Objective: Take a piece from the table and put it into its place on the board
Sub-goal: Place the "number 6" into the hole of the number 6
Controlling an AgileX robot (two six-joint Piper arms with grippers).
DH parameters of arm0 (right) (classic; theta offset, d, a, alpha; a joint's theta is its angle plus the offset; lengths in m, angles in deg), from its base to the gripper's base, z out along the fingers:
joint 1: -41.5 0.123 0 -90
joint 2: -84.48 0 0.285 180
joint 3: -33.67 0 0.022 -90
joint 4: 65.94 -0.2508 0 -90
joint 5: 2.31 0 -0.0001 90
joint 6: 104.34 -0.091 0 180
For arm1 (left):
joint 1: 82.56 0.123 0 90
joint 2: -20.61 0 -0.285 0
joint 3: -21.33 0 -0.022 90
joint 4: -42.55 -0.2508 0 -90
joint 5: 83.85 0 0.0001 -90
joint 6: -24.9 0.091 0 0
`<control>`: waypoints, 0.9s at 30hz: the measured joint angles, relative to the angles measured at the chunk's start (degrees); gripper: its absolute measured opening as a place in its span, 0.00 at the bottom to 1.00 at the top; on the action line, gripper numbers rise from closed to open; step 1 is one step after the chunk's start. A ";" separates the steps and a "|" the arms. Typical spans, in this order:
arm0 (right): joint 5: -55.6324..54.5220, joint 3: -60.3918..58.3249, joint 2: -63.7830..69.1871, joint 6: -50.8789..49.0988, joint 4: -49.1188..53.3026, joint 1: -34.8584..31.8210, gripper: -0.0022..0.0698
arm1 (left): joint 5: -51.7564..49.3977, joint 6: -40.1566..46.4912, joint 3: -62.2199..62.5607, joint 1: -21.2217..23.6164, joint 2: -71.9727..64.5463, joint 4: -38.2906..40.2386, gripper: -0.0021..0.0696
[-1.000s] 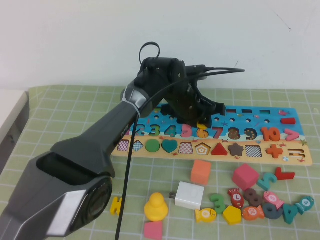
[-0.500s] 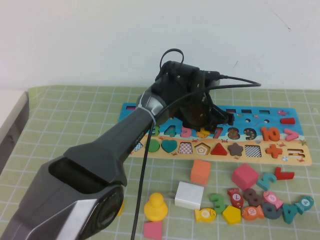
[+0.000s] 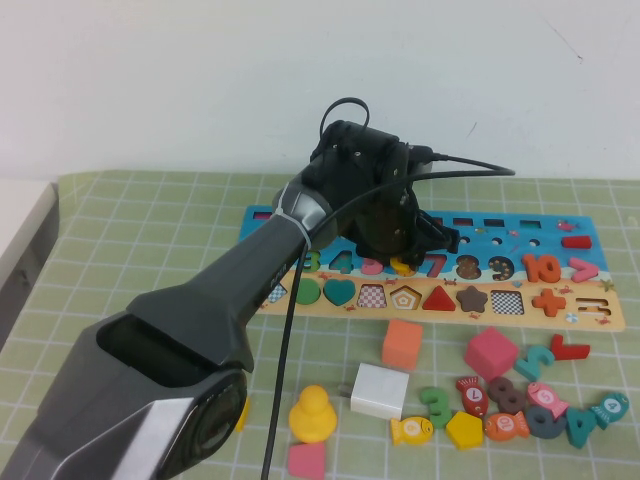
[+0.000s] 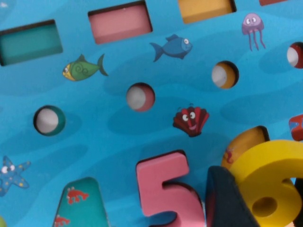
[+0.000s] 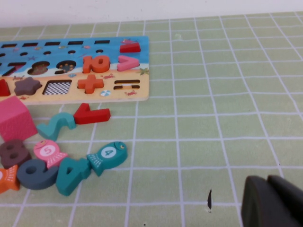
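Now left gripper (image 3: pixel 404 255) clamps yellow 6 (image 4: pixel 269 189) over board (image 3: pixel 520 238); right gripper (image 5: pixel 272 201) closed.

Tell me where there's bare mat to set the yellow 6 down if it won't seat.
Bare light green grid mat lies left of the long blue-and-tan wooden puzzle board, and on the robot's right, beyond the teal fish. In front of the board, loose pieces crowd the mat. The left gripper holds the yellow wooden 6 over the board; the right gripper, shut, is raised on the right.

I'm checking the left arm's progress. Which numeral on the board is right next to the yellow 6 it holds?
The pink 5: it sits beside the yellow 6 held in the left gripper.
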 joint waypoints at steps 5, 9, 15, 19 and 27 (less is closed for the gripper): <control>0.00 0.00 0.00 0.00 0.00 0.00 0.03 | 0.09 0.00 0.00 0.00 0.00 0.11 0.38; 0.00 0.00 0.00 0.00 0.00 0.00 0.03 | 0.09 0.00 0.00 0.00 -0.33 0.45 0.38; 0.00 0.00 0.00 0.00 0.00 0.00 0.03 | 0.09 0.00 0.34 0.10 -0.83 1.32 0.38; 0.00 0.00 0.00 0.00 0.00 0.00 0.03 | -0.02 -0.28 0.48 0.10 -0.83 0.69 0.38; 0.00 0.00 0.00 0.00 0.00 0.00 0.03 | -0.09 -1.19 0.56 0.00 -0.88 -0.12 0.38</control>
